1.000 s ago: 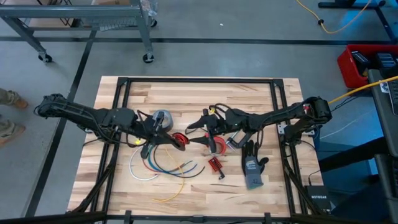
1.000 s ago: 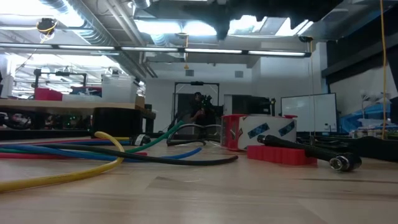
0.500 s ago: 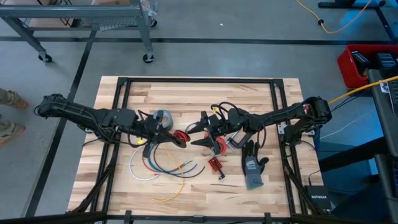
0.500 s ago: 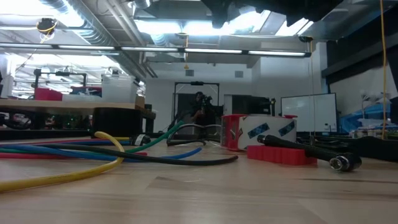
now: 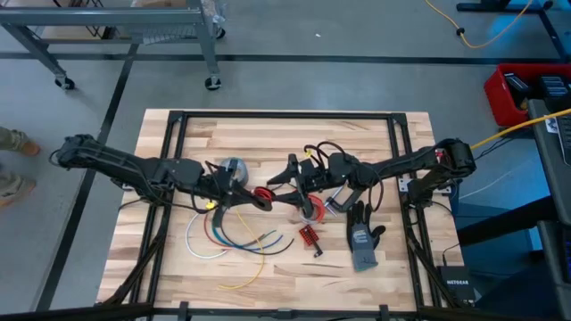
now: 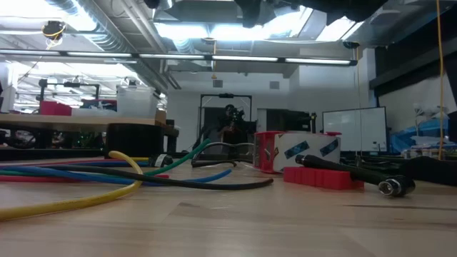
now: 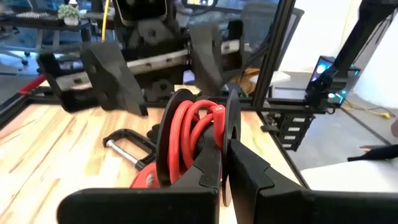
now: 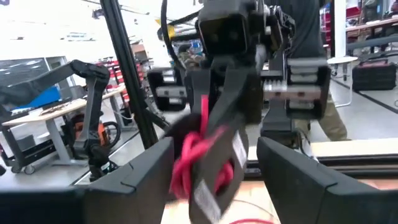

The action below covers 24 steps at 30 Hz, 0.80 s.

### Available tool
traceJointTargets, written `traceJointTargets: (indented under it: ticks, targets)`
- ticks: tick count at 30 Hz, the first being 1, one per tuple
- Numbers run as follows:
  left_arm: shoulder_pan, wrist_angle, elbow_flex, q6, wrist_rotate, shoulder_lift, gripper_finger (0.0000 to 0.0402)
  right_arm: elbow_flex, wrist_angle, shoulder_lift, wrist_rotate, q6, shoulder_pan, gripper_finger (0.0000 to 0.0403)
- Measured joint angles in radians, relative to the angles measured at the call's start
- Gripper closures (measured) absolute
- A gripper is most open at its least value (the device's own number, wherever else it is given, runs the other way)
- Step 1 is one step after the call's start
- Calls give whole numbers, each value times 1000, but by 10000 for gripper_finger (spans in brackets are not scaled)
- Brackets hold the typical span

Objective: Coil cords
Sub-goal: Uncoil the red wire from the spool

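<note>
- Left fingers [image 7: 224, 163] clamped on the rim of a black spool wound with red cord [image 7: 196, 134], lifted mid-bench [image 5: 357, 276].
- Right fingers [image 8: 214, 165] spread wide, facing that coil, just beside it.
- Loose cords [image 5: 227, 236] lying below the left arm, near a grey glove [image 5: 361, 239].

From the high camera we look straight down on the whole pale wooden-slat tabletop [image 5: 268, 143] and some grey floor around it, while the low camera sits at tabletop level, close behind a bundle of thin coloured cords [image 6: 107, 175], facing level into the room. Our two wrist cameras face each other at close range across the tabletop's middle, and both share a red cord wound on a dark spool [image 7: 193, 140] with the high view.
</note>
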Motion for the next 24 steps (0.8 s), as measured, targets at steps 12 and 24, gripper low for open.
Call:
traceJointTargets:
  ticks: [12, 24]
  targets:
    - [0, 10, 0, -3, 0, -2, 398, 42, -122, 1, -4, -45, 0, 186]
    - [-1, 8, 0, -3, 4, -3, 398, 42, -141, 2, -56, -45, -1, 295]
